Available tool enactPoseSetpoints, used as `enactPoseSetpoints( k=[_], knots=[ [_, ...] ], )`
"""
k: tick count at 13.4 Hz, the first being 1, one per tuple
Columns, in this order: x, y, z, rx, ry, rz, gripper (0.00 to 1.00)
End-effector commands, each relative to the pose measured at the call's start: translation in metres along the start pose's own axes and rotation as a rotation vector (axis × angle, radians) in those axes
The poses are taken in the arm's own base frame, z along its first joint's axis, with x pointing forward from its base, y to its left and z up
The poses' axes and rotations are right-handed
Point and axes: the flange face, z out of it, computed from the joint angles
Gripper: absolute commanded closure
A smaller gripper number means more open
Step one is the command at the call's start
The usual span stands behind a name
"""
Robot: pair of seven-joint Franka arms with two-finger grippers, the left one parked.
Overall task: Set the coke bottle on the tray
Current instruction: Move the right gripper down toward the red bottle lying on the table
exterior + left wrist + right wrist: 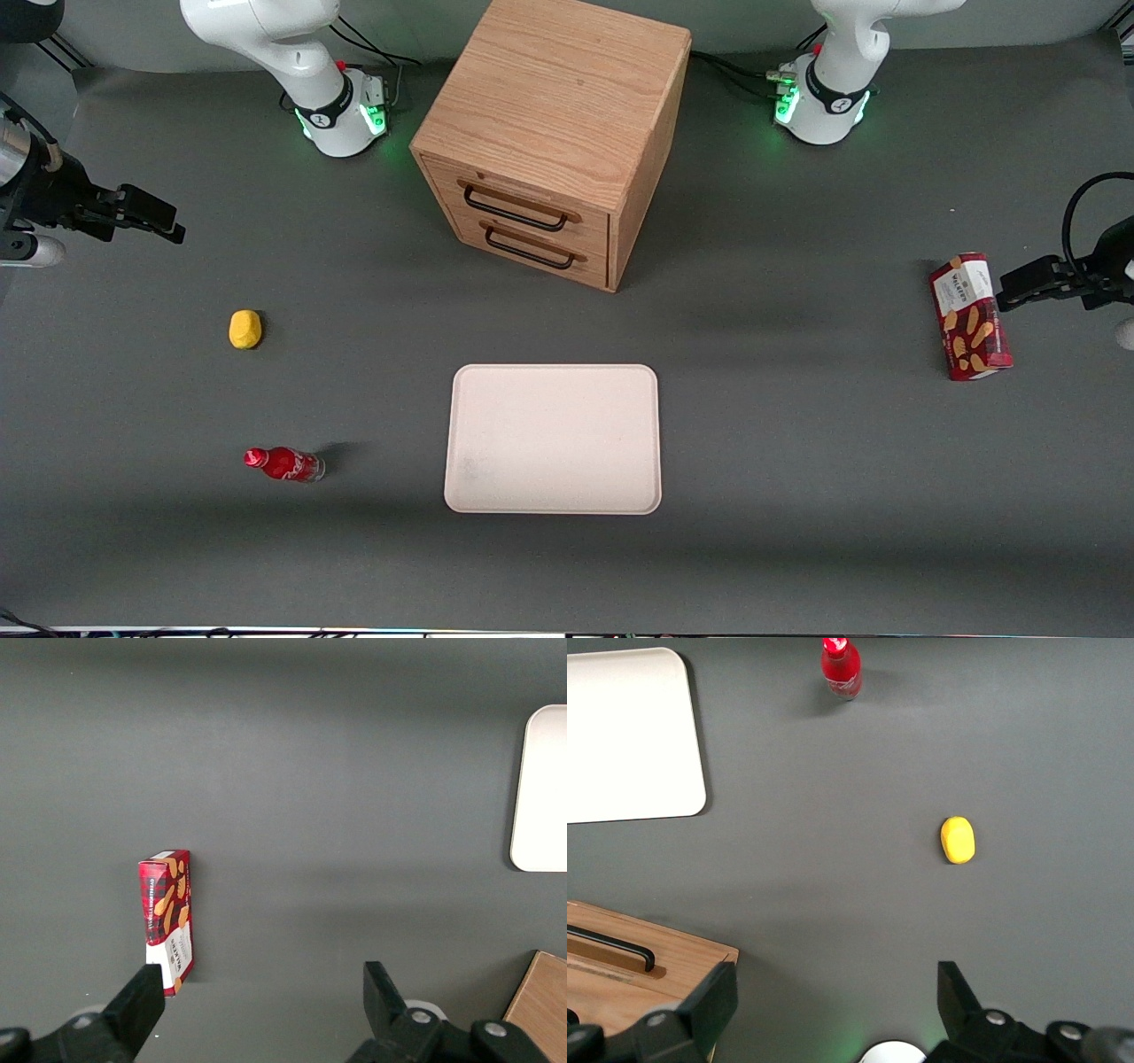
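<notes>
Jaws spread and empty on the gripper (pixel 173 232), held high near the working arm's table end; coke bottle (pixel 284 464) on its side well below and nearer the front camera, apart from the tray (pixel 554 439), grasp evidently not yet begun.

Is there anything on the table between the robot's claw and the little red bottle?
Yes. In the front view, a small yellow lump sits roughly between the open gripper, up by the table's edge, and the small red coke bottle. Otherwise just grey table.

Matt cream tray (pixel 553 439), grained wooden cabinet (pixel 554 133), glossy bottle (pixel 285 463).
</notes>
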Motion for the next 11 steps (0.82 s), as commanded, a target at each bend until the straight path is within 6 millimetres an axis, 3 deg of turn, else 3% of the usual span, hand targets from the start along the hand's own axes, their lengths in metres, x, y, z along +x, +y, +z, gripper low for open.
enactPoseSetpoints(
  k=[1, 4, 9, 11],
  knots=[
    [0.000, -0.003, -0.005, 0.012, -0.010, 0.007, 0.00],
    [0.012, -0.001, 0.001, 0.011, -0.017, 0.016, 0.00],
    [0.070, -0.011, 0.014, -0.006, -0.003, 0.021, 0.00],
    [0.094, -0.017, 0.031, -0.016, -0.014, 0.016, 0.00]
  ],
)
